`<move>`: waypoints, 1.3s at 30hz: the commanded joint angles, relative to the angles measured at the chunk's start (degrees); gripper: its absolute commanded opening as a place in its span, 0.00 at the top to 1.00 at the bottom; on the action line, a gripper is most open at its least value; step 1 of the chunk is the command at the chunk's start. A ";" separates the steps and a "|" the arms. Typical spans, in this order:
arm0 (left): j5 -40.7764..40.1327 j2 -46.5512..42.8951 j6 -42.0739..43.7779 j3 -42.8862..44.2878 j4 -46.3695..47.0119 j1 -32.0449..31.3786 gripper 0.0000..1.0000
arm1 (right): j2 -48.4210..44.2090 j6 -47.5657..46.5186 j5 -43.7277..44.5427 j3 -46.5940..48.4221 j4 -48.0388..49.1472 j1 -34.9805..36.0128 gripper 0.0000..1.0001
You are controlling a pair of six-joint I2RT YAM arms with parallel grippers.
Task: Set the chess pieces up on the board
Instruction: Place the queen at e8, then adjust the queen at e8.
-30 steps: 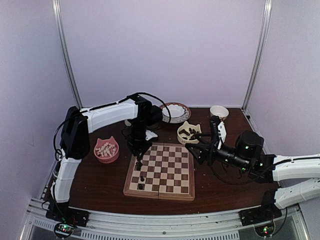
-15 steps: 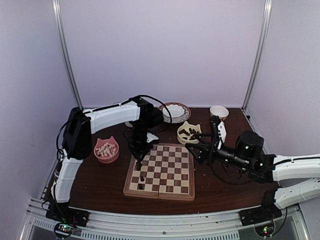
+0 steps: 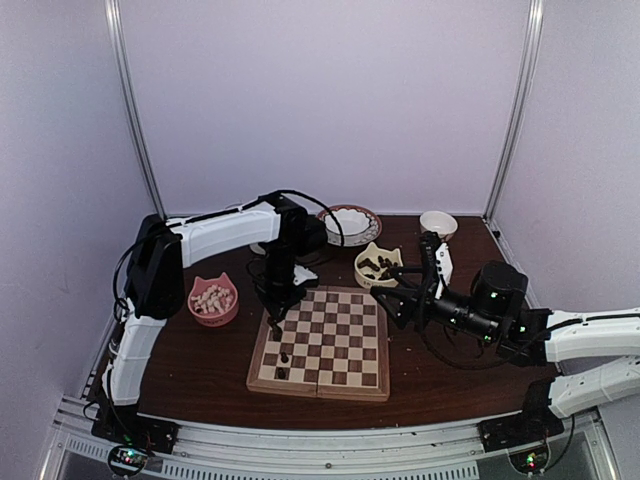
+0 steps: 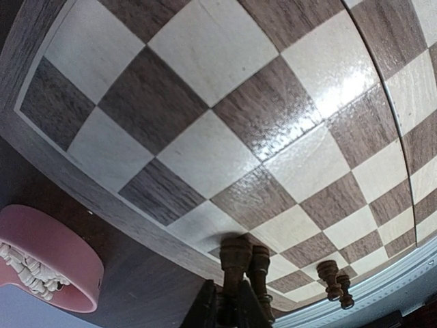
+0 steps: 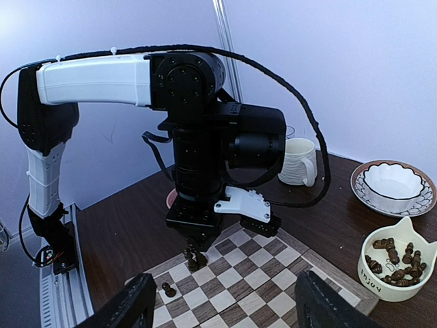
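1. Wooden board (image 3: 322,342) lies flat on the bench (image 3: 190,372) in the top view. The left arm (image 3: 215,232) reaches over the board's left-hand column. Two dark chess pieces (image 3: 283,365) stand near the near-left corner. The right jaws hang beside the far right edge, close to the yellow bowl (image 3: 377,266) of dark pieces.
2. Left wrist view: the left jaws are clenched on a dark piece (image 4: 235,256), low over a square by the board's (image 4: 205,157) border. Contact with the surface cannot be confirmed. A second dark shape just beside it cannot be resolved. The pink bowl (image 4: 41,263) of cream pieces sits off the board.
3. Right wrist view: the right jaws stand wide apart and empty, well clear of the left arm (image 5: 95,78).
4. Recommended procedure:
   - Lower the held piece vertically and centre it on its square.
   - Release only once the base is judged seated, since a tilted base is likely to topple.
   - Withdraw straight up to avoid knocking the neighbours.
   - The right arm should not enter until the left is clear.
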 commanded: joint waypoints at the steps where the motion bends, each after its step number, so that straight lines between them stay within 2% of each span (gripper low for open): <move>1: -0.57 0.06 -0.09 2.02 -1.49 -0.30 0.83 | -0.60 -0.23 -0.47 -0.70 1.23 0.09 0.27; 5: -0.87 0.01 -0.25 2.48 -1.48 -0.33 0.72 | -0.51 -0.15 -0.49 -0.64 1.29 0.11 0.27; 14: -1.29 0.05 -0.54 5.34 -0.78 -0.30 0.70 | -0.60 -0.23 -0.47 -0.71 1.37 0.09 0.27; 24: -0.53 -1.14 -1.70 1.99 -0.84 -0.84 0.60 | -0.78 -0.15 -0.61 -0.70 1.22 0.09 0.27; 39: -0.42 -2.96 -2.97 -2.62 1.32 -0.94 0.60 | -0.86 -0.15 -0.64 -0.71 1.23 0.09 0.27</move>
